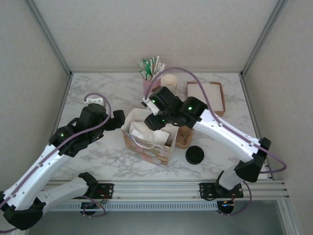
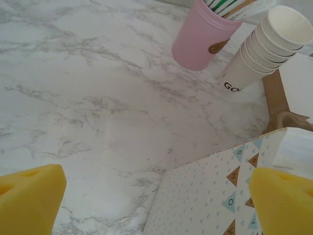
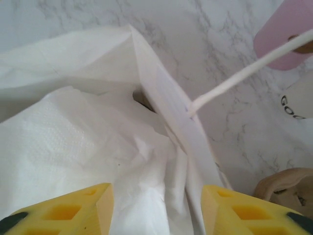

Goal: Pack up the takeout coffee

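Hovering over the bag point(image 1: 146, 147), the right hand point(image 3: 156, 210) holds its jaws apart and empty above the napkins point(image 3: 73, 147). The left hand point(image 2: 156, 200) is wide open at the bag's left side. An empty cup carrier stands on the table point(image 1: 98, 98), right of the bag, ungripped. Judgement: napkins loaded; coffee already packed.

White table point(image 2: 98, 98) veined grey; pink cup point(image 2: 200, 36); cream stacked cups point(image 2: 266, 44) lettered black; bag point(image 2: 205, 196) white, dotted pale blue, with brown-and-teal bunting; right gripper point(image 3: 156, 198) yellow-fingered.
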`<action>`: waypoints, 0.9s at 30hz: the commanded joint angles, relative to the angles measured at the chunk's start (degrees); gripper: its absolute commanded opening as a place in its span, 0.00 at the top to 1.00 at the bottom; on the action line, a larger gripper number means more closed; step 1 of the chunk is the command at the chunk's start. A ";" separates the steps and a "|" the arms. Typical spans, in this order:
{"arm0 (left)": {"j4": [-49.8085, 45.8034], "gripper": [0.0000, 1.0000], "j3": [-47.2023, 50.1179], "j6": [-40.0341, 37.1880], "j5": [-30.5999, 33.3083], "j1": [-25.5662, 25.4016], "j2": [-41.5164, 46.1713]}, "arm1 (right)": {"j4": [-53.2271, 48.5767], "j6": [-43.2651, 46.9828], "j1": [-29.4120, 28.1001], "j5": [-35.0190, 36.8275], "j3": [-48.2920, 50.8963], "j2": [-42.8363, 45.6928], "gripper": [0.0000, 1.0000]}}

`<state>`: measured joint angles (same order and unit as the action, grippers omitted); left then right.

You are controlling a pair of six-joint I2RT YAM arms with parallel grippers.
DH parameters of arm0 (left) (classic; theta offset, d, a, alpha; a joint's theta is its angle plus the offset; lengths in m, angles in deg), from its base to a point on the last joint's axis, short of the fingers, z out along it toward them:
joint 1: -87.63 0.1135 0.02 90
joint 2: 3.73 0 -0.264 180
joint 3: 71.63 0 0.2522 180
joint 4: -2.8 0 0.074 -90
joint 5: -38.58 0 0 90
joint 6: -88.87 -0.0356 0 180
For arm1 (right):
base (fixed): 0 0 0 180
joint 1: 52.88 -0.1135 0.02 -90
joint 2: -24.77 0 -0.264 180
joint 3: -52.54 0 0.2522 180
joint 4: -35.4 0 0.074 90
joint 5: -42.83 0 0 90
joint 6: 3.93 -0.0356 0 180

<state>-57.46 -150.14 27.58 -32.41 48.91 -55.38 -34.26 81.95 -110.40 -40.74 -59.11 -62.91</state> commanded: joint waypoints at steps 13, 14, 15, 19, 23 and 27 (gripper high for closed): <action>3.66 0.00 -1.64 -5.35 8.44 0.47 3.48 | 24.87 6.01 0.39 17.06 15.53 26.55 0.32; 5.46 0.00 -0.55 -6.27 9.28 0.41 4.29 | 28.49 6.98 0.39 19.04 19.07 29.73 0.30; 7.47 0.00 0.63 -7.44 10.10 0.48 5.08 | 31.72 7.98 0.46 20.60 21.97 32.34 0.27; 15.65 0.00 5.97 -11.45 17.63 0.45 8.21 | 45.38 13.96 0.62 30.43 35.03 42.96 0.19; 23.51 0.00 11.79 -18.67 26.24 1.13 8.69 | 60.78 22.51 3.79 34.30 48.92 50.81 0.09; 30.50 0.00 17.55 -20.57 36.33 5.56 9.00 | 71.10 21.57 13.54 32.06 60.61 53.64 0.01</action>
<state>-35.38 -136.22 10.86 -7.87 51.14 -46.90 22.56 100.90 -102.82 -10.55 -4.71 -10.38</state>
